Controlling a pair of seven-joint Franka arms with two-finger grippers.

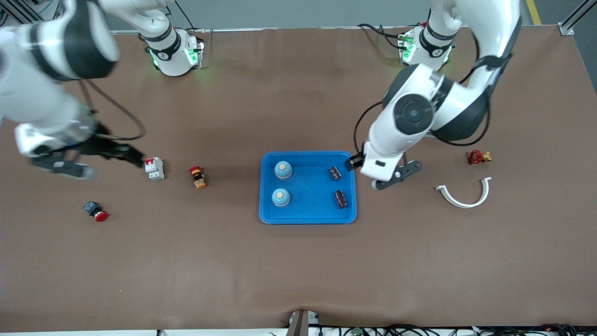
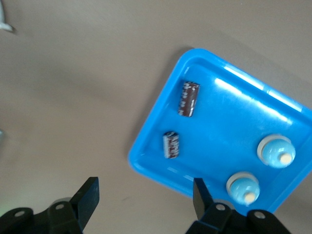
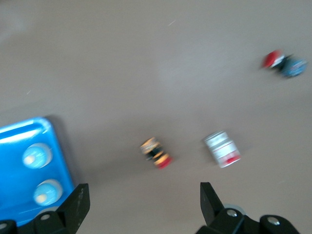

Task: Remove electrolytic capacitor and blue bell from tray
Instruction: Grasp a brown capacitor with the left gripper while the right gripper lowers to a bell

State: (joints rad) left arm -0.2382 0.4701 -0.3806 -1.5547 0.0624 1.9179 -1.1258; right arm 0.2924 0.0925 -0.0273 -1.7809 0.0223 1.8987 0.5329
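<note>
Spanning the table (image 1: 298,270) near its middle, the blue tray (image 1: 308,218) is seen lying flat, and all four task pieces are found inside it. Read as a clock face in the front view, the two blue bells (image 1: 283,170) are stood at ten and eight o'clock. The two electrolytic capacitors (image 1: 335,173) are laid on their sides at two and four o'clock, close to the rim at the left arm's end.

The left gripper (image 2: 144,190) is held over the tray's two o'clock corner, its jaws spread wide and nothing gripped. The right gripper (image 3: 142,192) is also wide open and empty, and is being moved fast over bare table beside the white circuit breaker (image 1: 154,168), well apart from the tray.

Several faults can be expected from here. The rim may be struck by a finger on the descent, since the nearer capacitor lies so close to it, and the light tray could then be shoved or tipped. Whether that capacitor touches the wall cannot be told, perhaps leaving too little room for a finger. A round capacitor may be rolled aside or squeezed out if it is caught off-centre. With each piece doubled, the wrong count may be taken.
</note>
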